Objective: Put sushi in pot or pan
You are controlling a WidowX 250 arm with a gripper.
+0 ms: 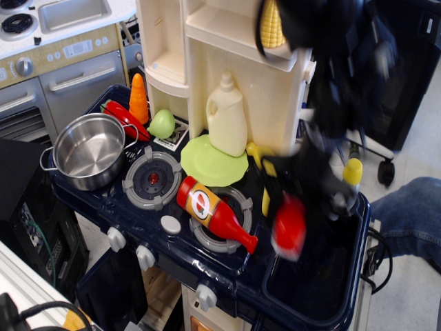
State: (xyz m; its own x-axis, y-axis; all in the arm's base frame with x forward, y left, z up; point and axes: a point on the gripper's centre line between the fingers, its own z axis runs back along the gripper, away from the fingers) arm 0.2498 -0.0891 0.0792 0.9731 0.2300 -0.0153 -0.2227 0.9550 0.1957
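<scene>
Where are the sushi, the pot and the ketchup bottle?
sushi [289, 226]: main camera view, middle of its blurred red body.
pot [84, 153]: main camera view, bare inside floor of the steel bowl.
ketchup bottle [207, 207]: main camera view, on the label at mid-body.

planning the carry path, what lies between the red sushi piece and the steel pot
In the single view: the red ketchup bottle and two grey burner rings, between sushi and pot.
</scene>
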